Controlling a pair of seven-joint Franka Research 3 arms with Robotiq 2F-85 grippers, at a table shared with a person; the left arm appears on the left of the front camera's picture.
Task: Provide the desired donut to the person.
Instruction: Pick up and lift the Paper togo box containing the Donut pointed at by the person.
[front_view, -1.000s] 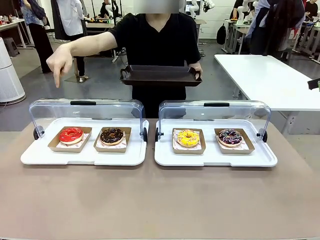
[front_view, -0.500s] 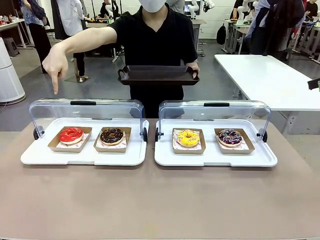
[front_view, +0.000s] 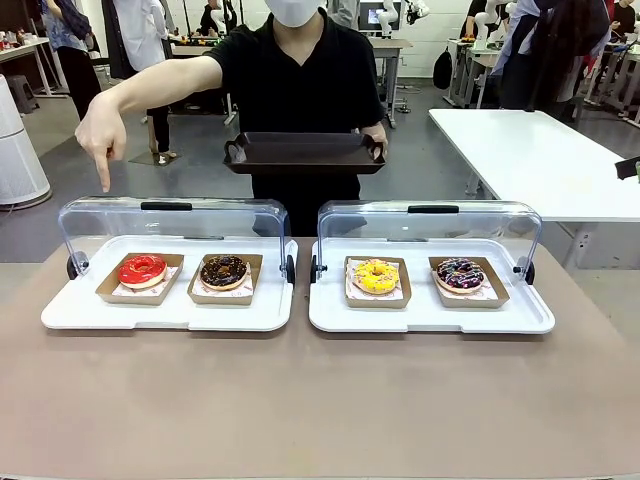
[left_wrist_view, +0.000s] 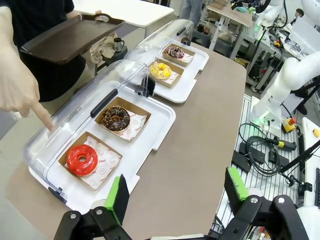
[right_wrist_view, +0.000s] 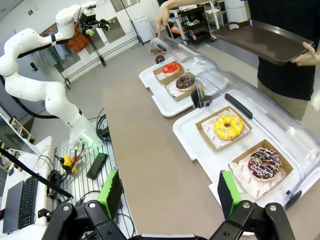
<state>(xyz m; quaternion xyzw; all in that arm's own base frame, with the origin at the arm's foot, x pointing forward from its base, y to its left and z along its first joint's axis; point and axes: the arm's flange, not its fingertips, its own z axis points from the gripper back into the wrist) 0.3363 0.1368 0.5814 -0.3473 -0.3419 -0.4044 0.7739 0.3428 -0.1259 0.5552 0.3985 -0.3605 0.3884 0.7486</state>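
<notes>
The person (front_view: 300, 80) stands at the far side and holds a dark tray (front_view: 303, 152) in one hand. Their other hand (front_view: 100, 135) points a finger down over the left case, above the red-glazed donut (front_view: 142, 269), which sits in a cardboard tray in front of the raised clear lid. The left wrist view shows the same finger (left_wrist_view: 44, 117) over the lid near the red donut (left_wrist_view: 82, 159). My left gripper (left_wrist_view: 176, 192) hangs open above the near table edge, holding nothing. My right gripper (right_wrist_view: 169, 194) is open too, short of the right case.
A chocolate donut (front_view: 223, 270) shares the left white case (front_view: 60, 315). The right case (front_view: 535, 320) holds a yellow donut (front_view: 375, 275) and a dark sprinkled donut (front_view: 459, 274). The brown table (front_view: 320, 400) lies bare in front of both cases. A white table (front_view: 540, 150) stands behind on the right.
The person's pointing hand has drifted slightly left and lower over the left case. The dark tray has shifted a little to the left. Both grippers stay open.
</notes>
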